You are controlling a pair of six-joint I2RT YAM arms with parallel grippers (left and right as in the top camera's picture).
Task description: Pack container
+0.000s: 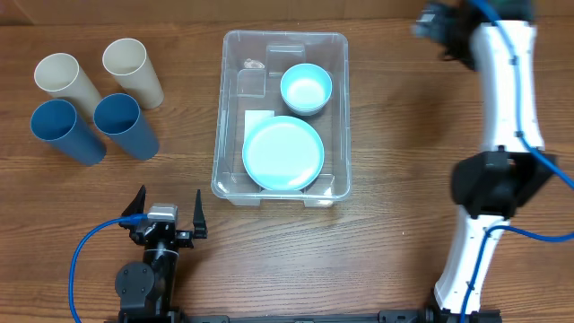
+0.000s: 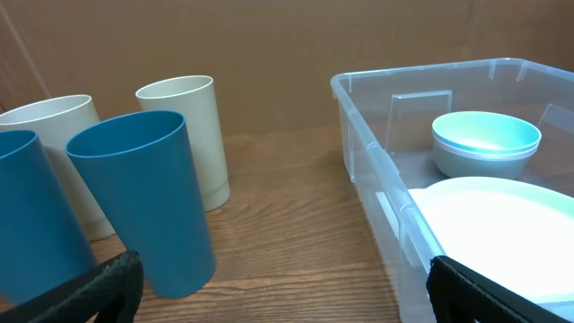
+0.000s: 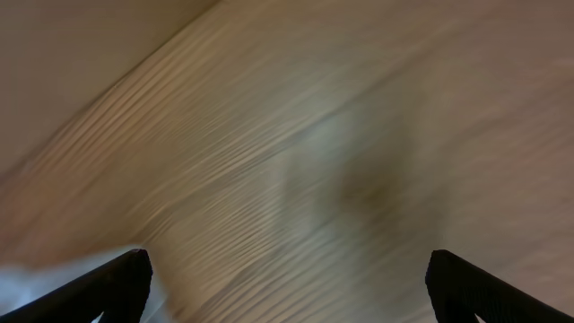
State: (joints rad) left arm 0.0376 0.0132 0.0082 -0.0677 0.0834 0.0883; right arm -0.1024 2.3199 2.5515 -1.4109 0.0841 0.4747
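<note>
Wood-grain bench (image 1: 395, 117) under soft, even light.
The bench fills the overhead view edge to edge; beyond the bench's far edge stands a plain, matte brown wall (image 2: 269, 54).

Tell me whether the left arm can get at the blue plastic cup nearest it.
Probably yes: the left end effector is open, and only bare wooden table lies between it and the tall blue plastic cup.

Clear container (image 2: 421, 74) at right, rim and near wall in view. Inside it: teal bowl (image 2: 485, 144) toward far end, pale plate (image 2: 502, 224) nearer. Left of container, apart from it, on wood table (image 2: 287, 215): cream cups (image 2: 184, 135) behind, blue cups (image 2: 143, 197) in front, all upright. Left gripper (image 2: 287, 296) spread wide, nothing between the fingers.
</note>
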